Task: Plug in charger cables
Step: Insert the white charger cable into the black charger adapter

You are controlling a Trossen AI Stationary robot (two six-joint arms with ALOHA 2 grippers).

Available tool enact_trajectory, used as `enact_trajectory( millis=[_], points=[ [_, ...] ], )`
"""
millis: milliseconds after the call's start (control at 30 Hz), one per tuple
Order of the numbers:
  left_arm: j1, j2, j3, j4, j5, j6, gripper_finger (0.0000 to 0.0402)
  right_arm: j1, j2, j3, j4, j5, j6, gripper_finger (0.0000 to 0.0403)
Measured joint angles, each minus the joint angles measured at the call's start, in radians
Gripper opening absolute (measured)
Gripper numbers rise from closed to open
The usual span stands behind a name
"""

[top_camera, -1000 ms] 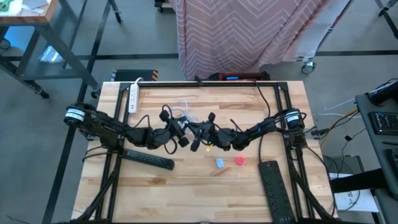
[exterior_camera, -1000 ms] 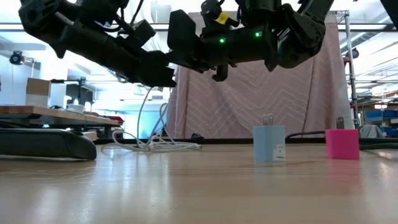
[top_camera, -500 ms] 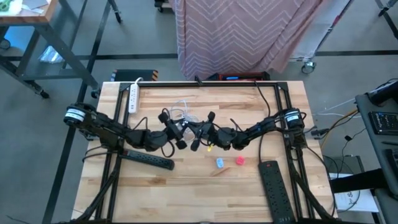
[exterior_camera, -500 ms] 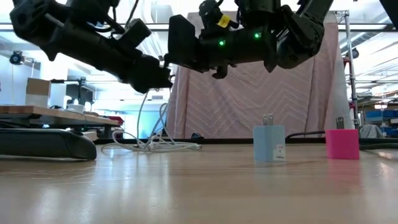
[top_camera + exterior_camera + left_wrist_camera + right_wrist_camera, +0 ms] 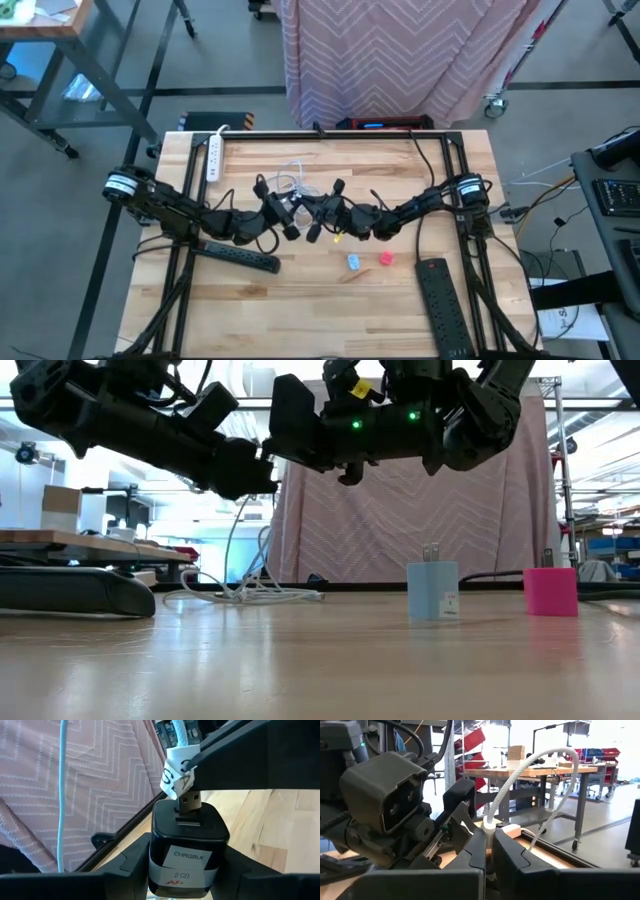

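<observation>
Left pincer point(image 5: 187, 870) clamps black block point(image 5: 189, 847) labelled "CHRGBLK 2(2)"; right pincer point(image 5: 489, 851) apparently grips cable point(image 5: 520, 775).

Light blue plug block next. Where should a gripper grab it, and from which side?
Grip the light blue plug block across its flat side faces, coming down from above. It stands upright on the table with its prongs pointing up, so close below them. It stands apart from the pink plug block, which leaves room for the fingers.
</observation>
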Motion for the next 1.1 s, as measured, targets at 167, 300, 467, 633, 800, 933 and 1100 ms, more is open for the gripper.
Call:
enact_trajectory(
  millis=[167,300,467,633,800,933,1100],
  points=[
    [0.000,0.000,0.000,0.012,0.017,-0.010,0.0136,-0.004,0.000,0.003,-0.009,-0.012,-0.009,0.0003],
    [-0.001,0.001,0.010,0.015,0.019,0.000,0.0134,-0.003,-0.001,0.004,-0.024,-0.014,-0.002,0.0003],
    [-0.002,0.001,0.010,0.015,-0.003,-0.015,0.0136,0.000,0.000,0.004,-0.027,0.010,-0.023,0.0003],
    [-0.002,-0.001,0.009,-0.003,-0.005,-0.012,0.0134,0.000,-0.012,0.001,-0.038,0.010,0.048,0.0003],
    [-0.018,-0.024,0.001,-0.012,0.054,-0.018,0.0134,-0.002,-0.116,-0.035,-0.094,-0.049,0.084,0.0003],
    [-0.029,-0.093,-0.001,-0.023,0.319,-0.029,0.0134,-0.005,-0.259,-0.068,-0.157,-0.180,0.123,0.0003],
    [-0.019,-0.193,0.021,-0.026,0.635,-0.118,0.0134,-0.015,-0.389,-0.067,-0.269,-0.484,0.192,0.0003]
  ],
)
